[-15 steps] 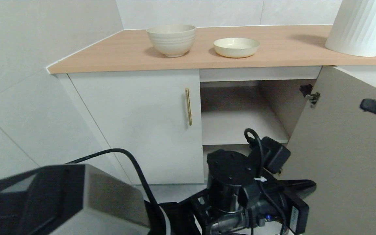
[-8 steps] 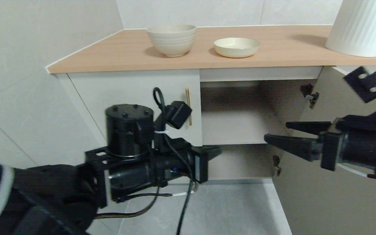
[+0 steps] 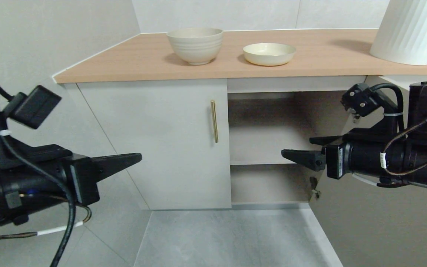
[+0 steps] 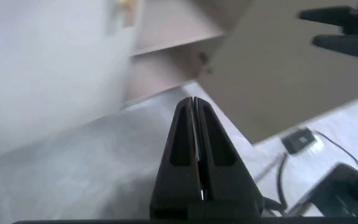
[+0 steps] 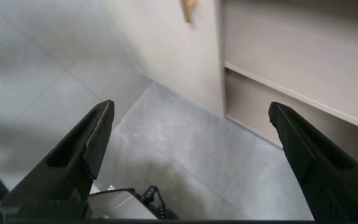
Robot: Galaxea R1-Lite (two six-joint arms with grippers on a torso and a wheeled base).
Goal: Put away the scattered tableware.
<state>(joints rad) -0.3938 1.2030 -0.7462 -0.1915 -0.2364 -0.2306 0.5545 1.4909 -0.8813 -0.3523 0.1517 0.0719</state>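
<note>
Part of a white ribbed container [image 3: 410,29] is cut off above the cabinet's [image 3: 154,141] open side. My left end effector [image 3: 124,161] lies level off the cabinet's shut side, pressed closed and empty. My right end effector [image 3: 298,147] points into the open half, spread wide, empty. Bowl [image 3: 195,44] and dish [image 3: 269,53] stand on the surface [image 3: 132,65] atop the cabinet, well above both.
</note>
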